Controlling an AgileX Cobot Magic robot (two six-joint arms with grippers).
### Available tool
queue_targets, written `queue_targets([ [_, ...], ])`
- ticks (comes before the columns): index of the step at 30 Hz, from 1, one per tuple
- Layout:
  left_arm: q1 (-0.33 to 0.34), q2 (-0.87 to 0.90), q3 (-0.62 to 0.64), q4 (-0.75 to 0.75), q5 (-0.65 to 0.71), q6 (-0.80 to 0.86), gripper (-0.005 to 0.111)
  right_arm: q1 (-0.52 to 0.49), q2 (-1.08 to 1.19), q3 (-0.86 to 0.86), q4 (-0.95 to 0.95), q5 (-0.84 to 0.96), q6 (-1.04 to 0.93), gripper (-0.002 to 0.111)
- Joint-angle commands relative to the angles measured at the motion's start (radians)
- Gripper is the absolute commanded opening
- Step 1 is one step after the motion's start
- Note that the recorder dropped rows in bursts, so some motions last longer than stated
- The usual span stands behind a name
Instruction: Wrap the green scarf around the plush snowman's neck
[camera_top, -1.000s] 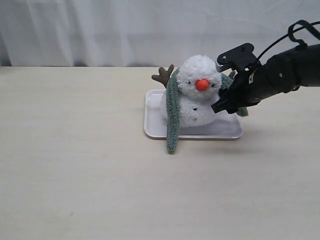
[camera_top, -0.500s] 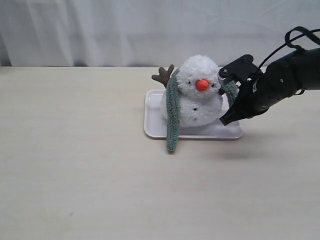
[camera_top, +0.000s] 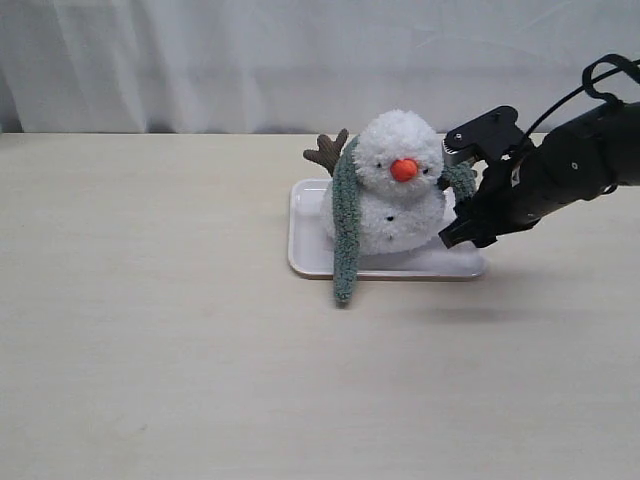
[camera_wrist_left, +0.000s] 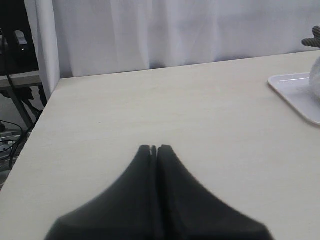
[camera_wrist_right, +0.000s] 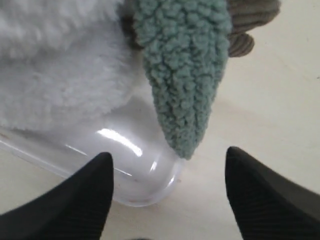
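The plush snowman (camera_top: 395, 190) stands upright on a white tray (camera_top: 310, 255), its orange nose facing the camera. The green scarf (camera_top: 345, 230) is draped behind its neck. One long end hangs down the left side past the tray's front edge; the short end (camera_wrist_right: 185, 70) hangs on the right. My right gripper (camera_top: 452, 232) hovers open just right of the snowman's body, over the tray's corner. Its fingers (camera_wrist_right: 87, 195) stand wide apart with the scarf's tip just beyond them, not gripped. My left gripper (camera_wrist_left: 154, 148) is shut and empty, well above the table far from the tray.
The tray's rounded corner (camera_wrist_right: 150, 190) lies under my right gripper. A brown twig arm (camera_top: 327, 152) sticks out behind the snowman's left side, another (camera_wrist_right: 250, 25) beside the short scarf end. A white curtain (camera_top: 300, 60) closes off the back of the table.
My right gripper has pulled back from the snowman's neck, down and to the right. The short scarf end, earlier hidden by the gripper, now hangs free.
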Motion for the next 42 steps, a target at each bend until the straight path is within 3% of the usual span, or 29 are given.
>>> queue_targets([
  [1, 0.001, -0.002, 0.002, -0.002, -0.012, -0.003, 0.000, -0.006, 0.007, 0.005, 0.015, -0.076, 0.016, 0.065],
  [12, 0.001, -0.002, 0.002, -0.002, -0.012, -0.003, 0.000, -0.064, 0.099, 0.002, 0.015, -0.206, 0.065, 0.052],
  [23, 0.001, -0.002, 0.002, -0.002, -0.012, -0.003, 0.000, -0.058, 0.113, 0.002, 0.007, -0.260, 0.054, 0.004],
  [36, 0.001, -0.002, 0.002, -0.002, -0.012, -0.003, 0.000, -0.058, -0.029, 0.002, 0.021, -0.018, 0.004, 0.004],
  [42, 0.001, -0.002, 0.002, -0.002, -0.012, -0.003, 0.000, -0.058, -0.086, 0.002, 0.254, 0.084, -0.204, 0.004],
])
